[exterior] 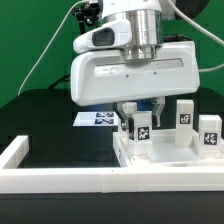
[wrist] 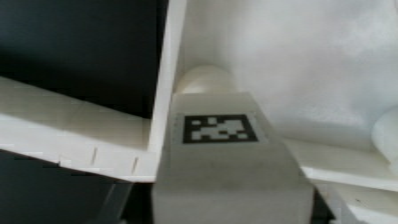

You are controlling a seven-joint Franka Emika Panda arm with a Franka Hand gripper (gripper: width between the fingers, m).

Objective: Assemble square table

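The white square table top [exterior: 172,158] lies flat at the exterior view's lower right, against the white wall. Two tagged white legs [exterior: 184,115] [exterior: 210,135] stand upright on its far and right parts. My gripper [exterior: 143,114] hangs straight down over the top's left corner, its fingers on either side of a third tagged leg [exterior: 141,128], which stands upright there. In the wrist view this leg [wrist: 217,130] fills the middle, with the table top [wrist: 302,60] beside it. The fingertips themselves are hidden in that view.
The long low white wall [exterior: 60,180] runs along the front of the black worktop and also shows in the wrist view [wrist: 71,125]. The marker board [exterior: 98,118] lies flat behind the gripper, to the exterior view's left of the table top.
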